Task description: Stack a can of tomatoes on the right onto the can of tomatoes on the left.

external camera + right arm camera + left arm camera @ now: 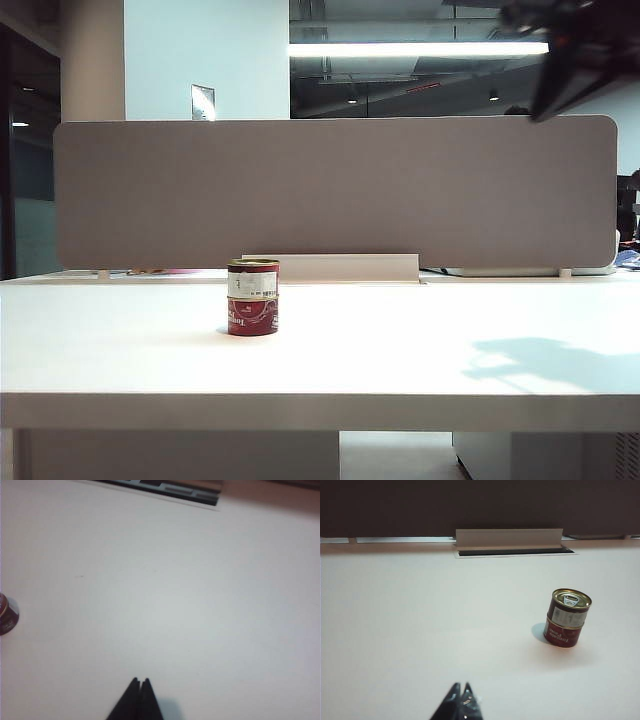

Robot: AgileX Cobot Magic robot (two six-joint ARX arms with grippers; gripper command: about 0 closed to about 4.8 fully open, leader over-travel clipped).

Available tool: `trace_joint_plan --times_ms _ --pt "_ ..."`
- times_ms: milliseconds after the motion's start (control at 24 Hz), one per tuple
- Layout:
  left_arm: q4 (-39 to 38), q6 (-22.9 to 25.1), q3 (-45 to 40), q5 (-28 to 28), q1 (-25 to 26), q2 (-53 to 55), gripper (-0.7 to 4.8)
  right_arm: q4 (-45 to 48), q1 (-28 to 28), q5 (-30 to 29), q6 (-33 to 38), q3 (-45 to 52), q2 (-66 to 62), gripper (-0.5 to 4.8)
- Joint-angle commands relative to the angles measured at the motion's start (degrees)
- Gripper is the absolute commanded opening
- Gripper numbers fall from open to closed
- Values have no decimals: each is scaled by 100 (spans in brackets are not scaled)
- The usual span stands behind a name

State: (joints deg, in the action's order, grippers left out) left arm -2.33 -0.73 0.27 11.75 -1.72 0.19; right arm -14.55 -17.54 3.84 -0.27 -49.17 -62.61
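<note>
— Red tins were already one atop the other: the upper can sat on the lower can, left of the middle of the white table. Anything left to go wrong?

— Mostly a topple, I judged. The stack looked square, with no overhang I could make out, but a knock or a jolt to the table could have slid the top tin off.

— And the grippers?

— Both empty, fingers pressed together. The right gripper hung high over bare tabletop, well apart from the stack, which only showed at the edge of its wrist view. In the exterior view its arm was a blur at the upper right. The left gripper was low over the near side of the table, the stack well off.

— Room to move?

— Plenty. Bare surface on every side; only the grey partition and the cable tray closed off the back.
</note>
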Motion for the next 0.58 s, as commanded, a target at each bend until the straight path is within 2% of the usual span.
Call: trace_joint_plan --times_ms 42,376,584 --pt "122 11 17 -103 4 4 -6 374 -7 422 201 732 879 -5" --pt "214 9 17 -1185 4 4 -6 404 -7 809 481 1805 2638 -5" --pt "155 9 17 -1161 4 4 -6 372 -7 896 619 2234 3294 -5"
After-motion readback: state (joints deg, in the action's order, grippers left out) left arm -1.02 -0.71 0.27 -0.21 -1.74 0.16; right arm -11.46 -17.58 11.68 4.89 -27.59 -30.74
